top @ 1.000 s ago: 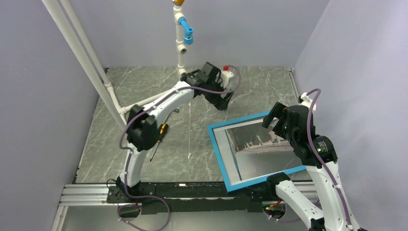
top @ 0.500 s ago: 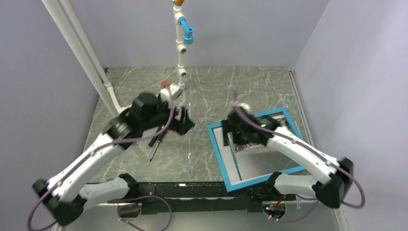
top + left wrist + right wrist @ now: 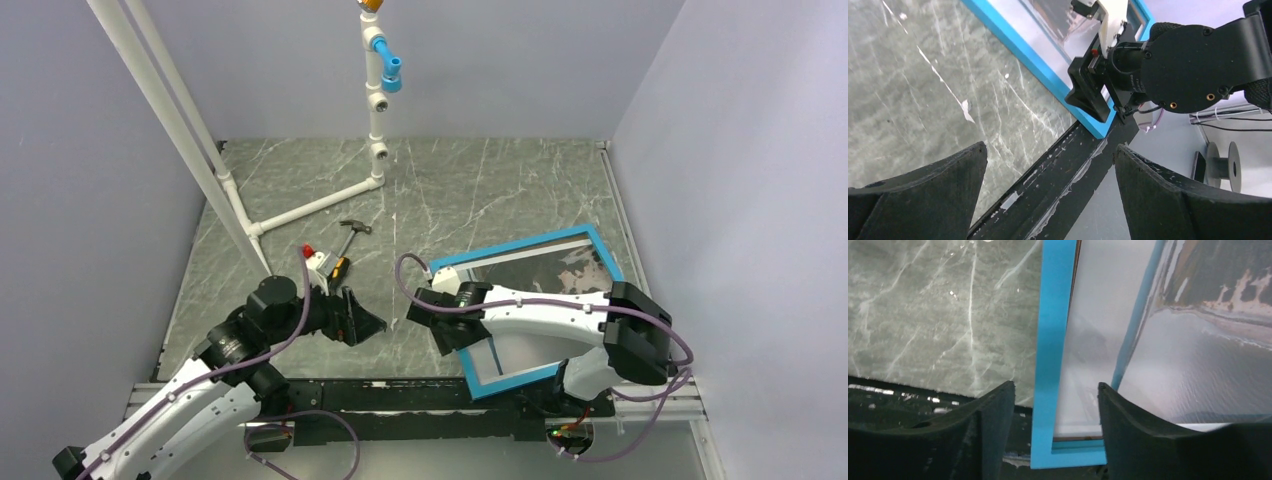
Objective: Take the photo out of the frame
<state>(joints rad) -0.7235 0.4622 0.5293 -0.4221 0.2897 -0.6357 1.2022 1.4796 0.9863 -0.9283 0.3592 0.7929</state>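
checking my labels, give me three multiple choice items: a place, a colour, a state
1. Where on the table is the frame? A near right B far left C centre
2. Its rim colour? A red B turquoise C black
3. The left tool is? A shut on photo B open, empty C shut on hammer
A: it lies at the near edge, right side. B: bright turquoise front. B: fingers wide apart, nothing between.
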